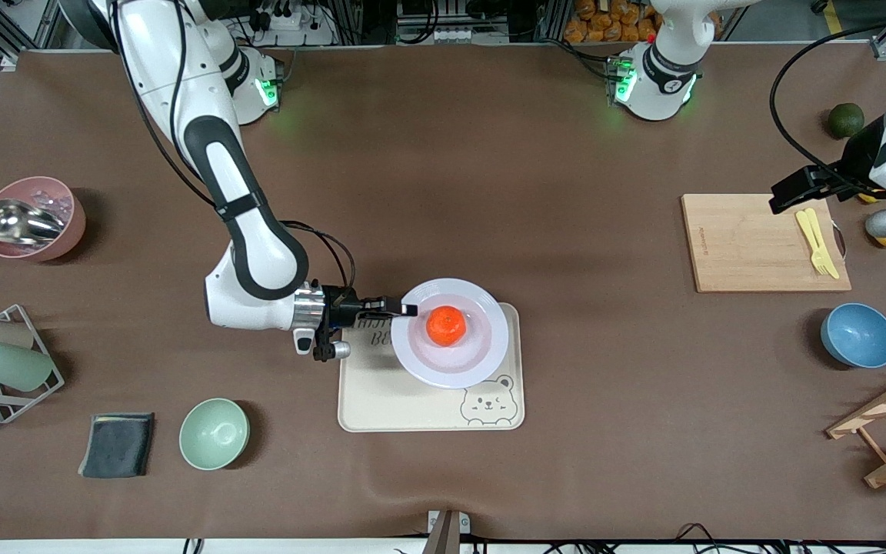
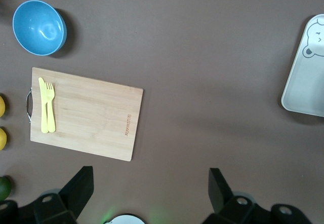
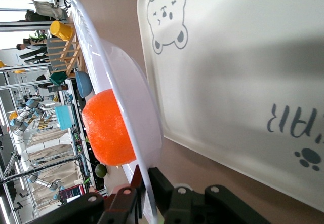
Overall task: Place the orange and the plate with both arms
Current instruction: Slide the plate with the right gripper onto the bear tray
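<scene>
- Orange (image 1: 445, 325) sits in the middle of the plate (image 1: 481, 350), and the plate is held over the bear tray (image 1: 381, 400), covering the tray's corner nearest the robots' bases toward the left arm's end of the table.
- Right gripper (image 1: 406, 310) is clamped on the plate's rim on the side toward the right arm's end — the right wrist view shows the rim (image 3: 147, 183) pinched between its fingers (image 3: 161, 183).
- Left gripper (image 2: 151, 191) hangs with its jaws spread wide and nothing between them, over bare table beside the cutting board (image 1: 758, 246); that arm waits.
- As I judge it, the fruit is already placed and the plate is still held well above the tray; what is left is for the right gripper to lower it, let go and pull clear.
- The plate does not rest on the tray yet — in the right wrist view its rim looks raised above the tray.
- Part of the tray's lettering is hidden under the plate and the gripper.
- Left arm's hand is in sight near the right edge of the front view, and its jaws show also from its own wrist camera.
- Yellow fork and knife (image 1: 816, 240) lie on the board, untouched.
</scene>
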